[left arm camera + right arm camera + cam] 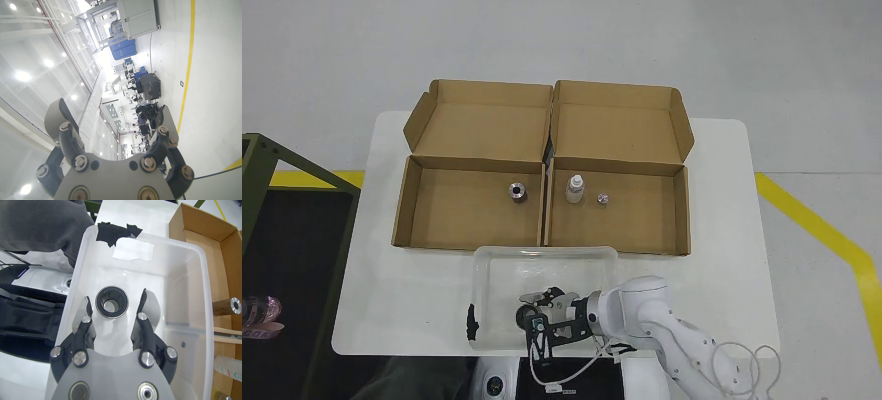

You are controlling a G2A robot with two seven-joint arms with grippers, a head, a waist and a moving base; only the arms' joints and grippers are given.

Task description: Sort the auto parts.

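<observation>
A black ring-shaped bearing (112,302) lies in the clear plastic bin (200,279) near the table's front edge. My right gripper (115,303) stands open inside the bin, its fingers on either side of the bearing without touching it; in the top view it is at the bin's front (534,302). In the left cardboard box (417,200) lies a brown metal cylinder (515,190), also seen from the right wrist (226,307). The right cardboard box (662,215) holds a small white bottle (574,187) and a small metal part (603,199). My left gripper (113,111) is open, pointing up at the hall.
Black tape (113,233) and a white label (134,250) are stuck on the bin's left wall. The box lids (492,120) stand open behind the boxes. A yellow floor line (832,235) runs to the right of the white table (722,290).
</observation>
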